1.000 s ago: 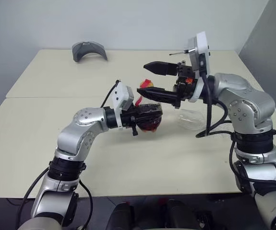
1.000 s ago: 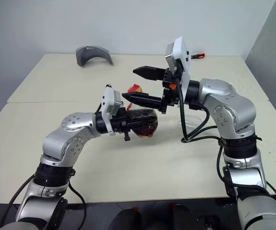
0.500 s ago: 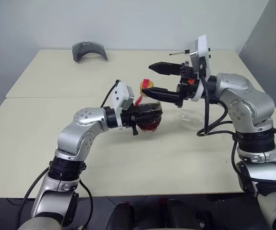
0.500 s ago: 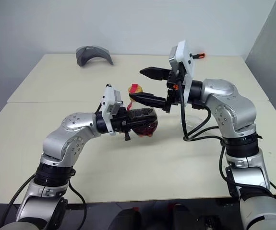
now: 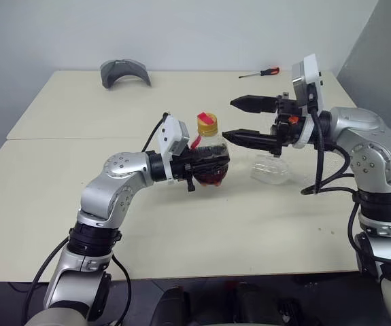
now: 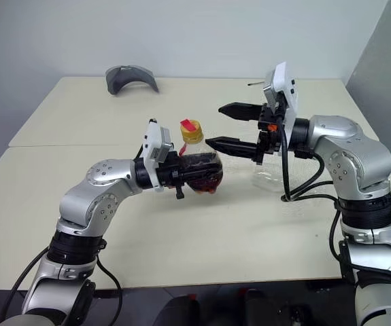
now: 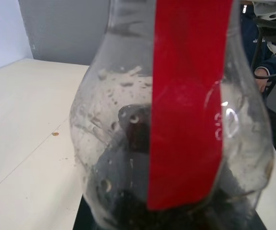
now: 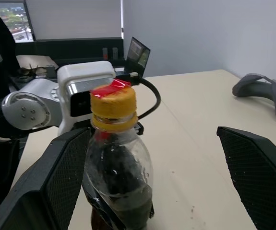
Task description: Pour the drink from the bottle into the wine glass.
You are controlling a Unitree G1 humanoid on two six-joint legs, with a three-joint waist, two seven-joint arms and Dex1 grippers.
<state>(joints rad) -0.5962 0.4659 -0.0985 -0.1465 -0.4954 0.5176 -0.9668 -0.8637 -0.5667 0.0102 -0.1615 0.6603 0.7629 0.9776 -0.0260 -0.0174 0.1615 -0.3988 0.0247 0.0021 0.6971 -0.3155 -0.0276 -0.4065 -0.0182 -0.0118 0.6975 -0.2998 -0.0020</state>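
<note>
The bottle (image 5: 207,133) stands upright with its yellow cap (image 8: 113,106) on and a red strip (image 7: 186,105) running down its side. My left gripper (image 5: 212,160) is shut on its rounded body. The dark drink (image 5: 213,179) fills the lower part. To the right of the cap, a short gap away, my right gripper (image 5: 228,119) is open wide and level, its fingers (image 8: 56,187) pointing at the bottle's neck. The wine glass (image 5: 270,170) sits on the table below my right gripper; its stem and foot are hidden.
A grey curved object (image 5: 124,70) lies at the far left of the cream table (image 5: 59,197). At the far edge, behind my right hand, lies a red-handled screwdriver (image 5: 260,73). A seam (image 5: 59,138) crosses the table.
My right gripper has drawn back to the right, away from the bottle's cap, still open. The cap now stands uncovered. The left gripper and bottle have not moved.
</note>
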